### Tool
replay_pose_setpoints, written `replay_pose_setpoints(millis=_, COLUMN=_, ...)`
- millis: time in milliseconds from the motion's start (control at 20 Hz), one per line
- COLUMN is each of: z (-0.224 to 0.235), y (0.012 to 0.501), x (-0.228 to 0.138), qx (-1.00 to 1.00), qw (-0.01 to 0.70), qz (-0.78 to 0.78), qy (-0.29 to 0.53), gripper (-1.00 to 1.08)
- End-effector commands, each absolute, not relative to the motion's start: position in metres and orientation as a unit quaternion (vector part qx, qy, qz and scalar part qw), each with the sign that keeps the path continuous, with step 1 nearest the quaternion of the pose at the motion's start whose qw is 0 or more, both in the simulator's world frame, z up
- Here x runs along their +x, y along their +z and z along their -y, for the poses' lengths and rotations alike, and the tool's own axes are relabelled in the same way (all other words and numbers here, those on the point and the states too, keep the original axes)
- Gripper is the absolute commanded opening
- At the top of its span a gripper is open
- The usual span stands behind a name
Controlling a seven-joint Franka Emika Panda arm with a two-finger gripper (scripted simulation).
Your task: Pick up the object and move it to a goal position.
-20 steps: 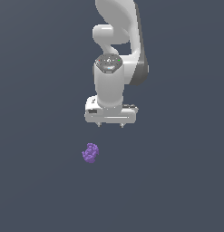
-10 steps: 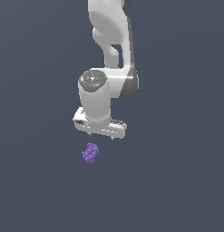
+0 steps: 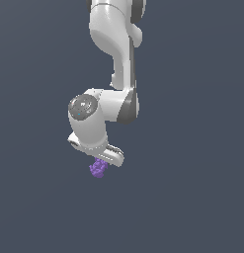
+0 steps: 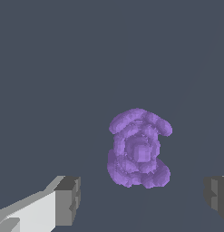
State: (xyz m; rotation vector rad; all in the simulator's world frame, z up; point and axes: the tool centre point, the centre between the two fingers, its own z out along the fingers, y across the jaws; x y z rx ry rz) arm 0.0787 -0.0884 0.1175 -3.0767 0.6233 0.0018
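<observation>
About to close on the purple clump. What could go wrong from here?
1. In the wrist view the purple clump sits roughly midway between the fingers of the open gripper, but closing may still nudge it sideways.
2. Its bumpy, rounded surface could slip from the pads.
3. The exterior view shows the hand overlapping the clump's top edge, so judging depth is hard.

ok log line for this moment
phase: approach | gripper: open, above purple clump | clump: on floor, not grasped

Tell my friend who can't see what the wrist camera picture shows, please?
A small, bumpy purple clump, like tiny grapes, lies on a plain dark grey floor. The open gripper shows one fingertip on each side of it, not touching.
</observation>
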Motion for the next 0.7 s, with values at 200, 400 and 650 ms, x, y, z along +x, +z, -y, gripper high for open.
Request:
replay_pose_setpoints(millis=200, z=0.1, y=0.109, x=0.086, qx=-0.975, qw=0.0, qz=-0.222, qy=0.0, gripper=1.0)
replay_pose_setpoints(millis=400, z=0.1, y=0.109, x=0.086, qx=-0.975, qw=0.0, qz=-0.221, qy=0.0, gripper=1.0)
replay_pose_setpoints(millis=650, z=0.1, y=0.094, x=0.086, qx=-0.975, qw=0.0, qz=-0.221, qy=0.0, gripper=1.0)
